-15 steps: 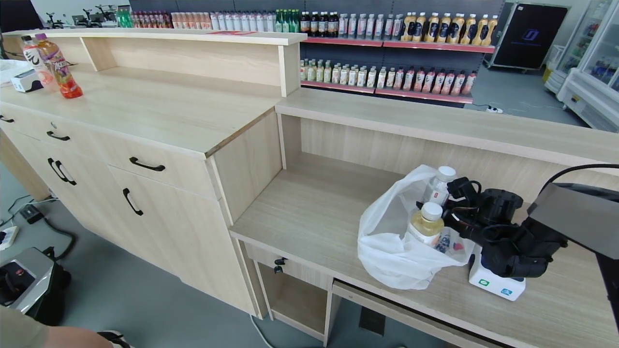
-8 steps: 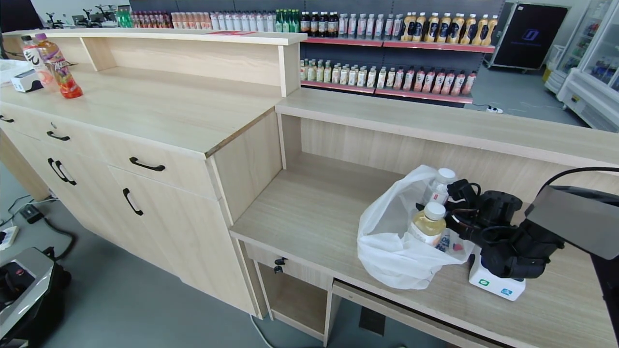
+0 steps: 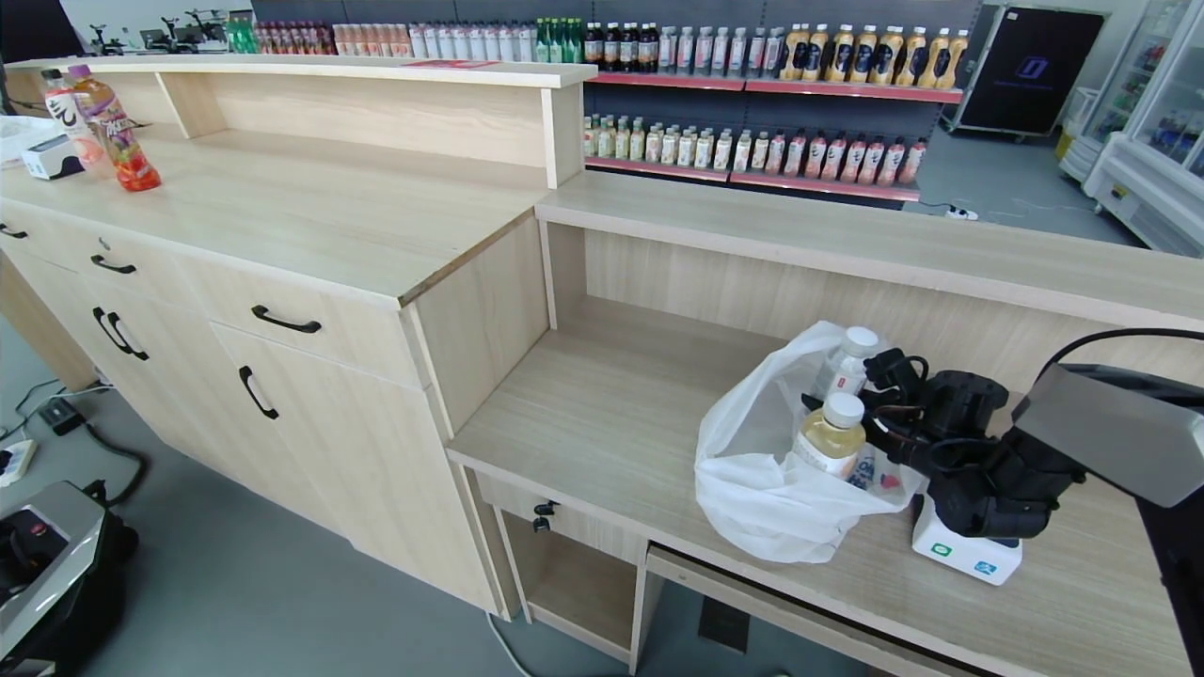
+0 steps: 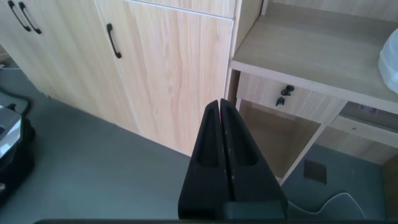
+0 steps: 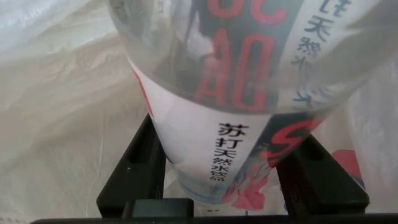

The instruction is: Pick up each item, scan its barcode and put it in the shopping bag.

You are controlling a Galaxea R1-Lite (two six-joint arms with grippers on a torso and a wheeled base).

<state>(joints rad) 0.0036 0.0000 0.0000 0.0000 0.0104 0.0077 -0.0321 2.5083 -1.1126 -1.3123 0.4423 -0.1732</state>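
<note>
White plastic shopping bag (image 3: 752,470) sits on the lower tabletop (image 3: 611,404), close to its near edge and toward its right end, mouth open upward.

Inside the bag: a bottle of pale yellow drink (image 3: 828,437), white cap, upright, shoulder and cap above the bag's rim.

Right pincer (image 5: 224,186) is clamped on a clear bottle (image 3: 849,362) with a white cap and a red-and-white label. One black finger (image 5: 134,168) presses each side of the body. This bottle is held in the bag's mouth on the far side of the yellow one; its lower part is below the rim, with bag plastic all round it in the wrist view. Whether it touches the bag's bottom, I cannot tell.

White scanner box (image 3: 964,555) stands at the near edge, just beside the bag on its right, under the right arm.

Left pincer (image 4: 219,109): fingers pressed together, nothing between them, hanging over the grey floor (image 4: 93,174) in front of the wooden cabinet doors (image 4: 174,62).

Higher tabletop, far left corner: an orange-red drink bottle (image 3: 118,132), a pinkish bottle (image 3: 68,118) just beside it, and a small white box (image 3: 47,155).
</note>
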